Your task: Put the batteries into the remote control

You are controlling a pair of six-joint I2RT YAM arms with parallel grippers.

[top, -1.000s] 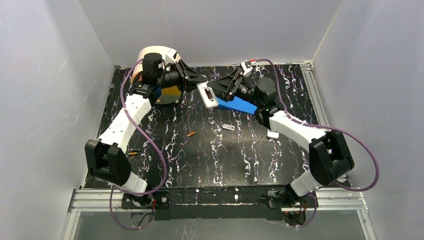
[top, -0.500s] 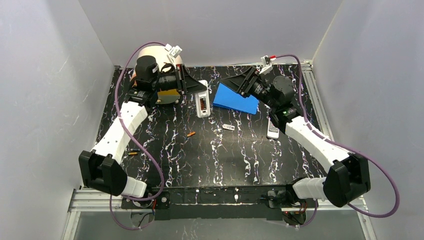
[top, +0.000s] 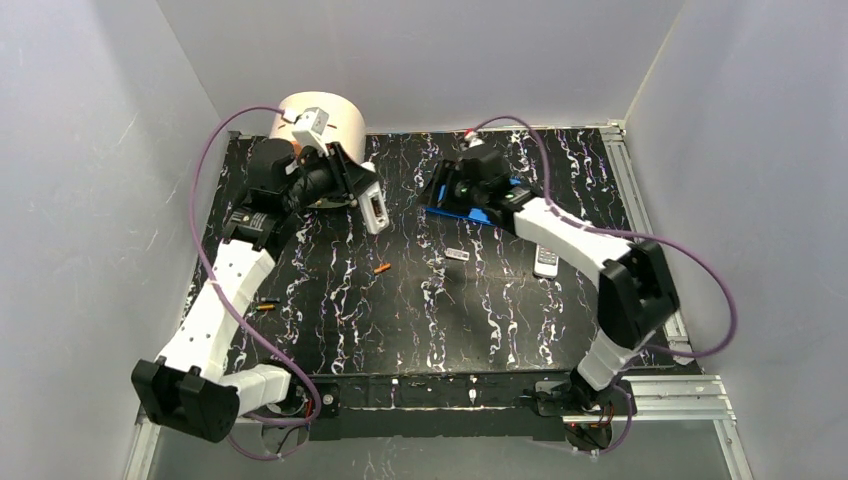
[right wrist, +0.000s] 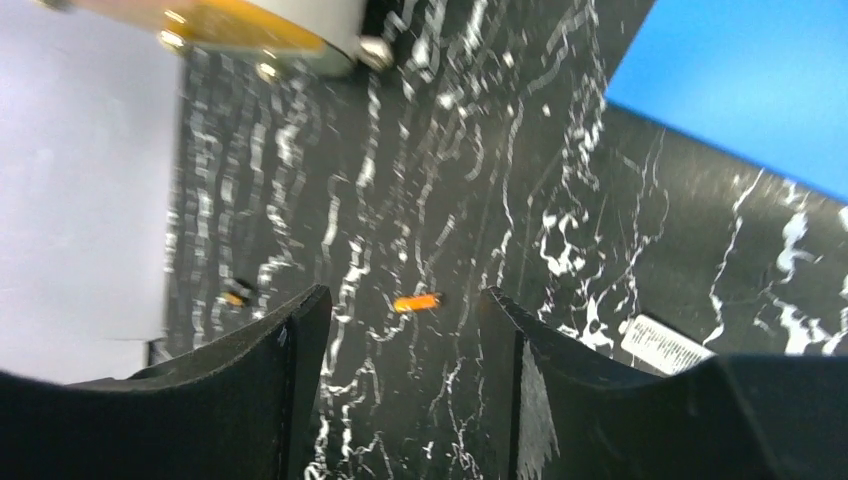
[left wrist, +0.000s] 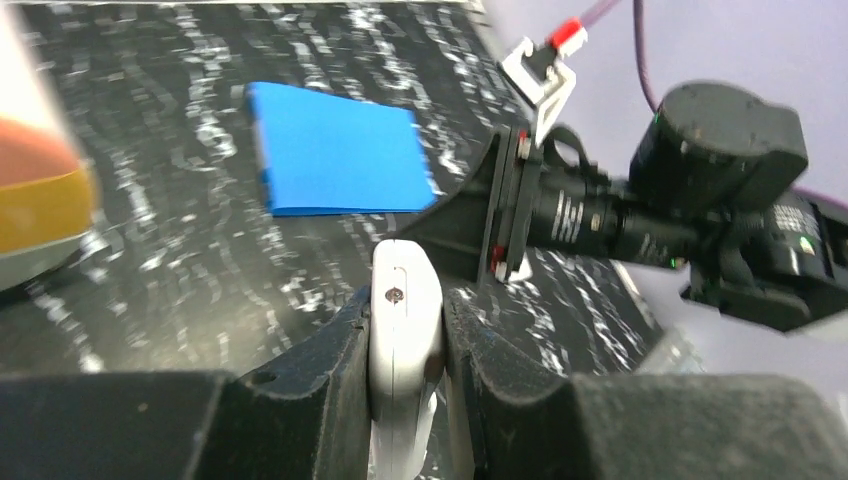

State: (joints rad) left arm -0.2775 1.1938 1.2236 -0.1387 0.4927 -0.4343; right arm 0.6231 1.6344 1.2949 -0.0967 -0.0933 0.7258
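Remote (left wrist: 405, 345), slim and white, clamped edge-on in left pincer (left wrist: 406, 300); right pincer (right wrist: 400, 325) gapes empty

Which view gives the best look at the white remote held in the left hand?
Top external: the white rectangular remote shows its whole length and face there. Left wrist shows only its narrow end, clamped in the left hand. Right wrist does not show it.

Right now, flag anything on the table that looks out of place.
Two batteries lie loose and far apart on the table, one mid-table, one by the left edge. A small white labelled piece lies alone nearby. Nothing looks damaged.
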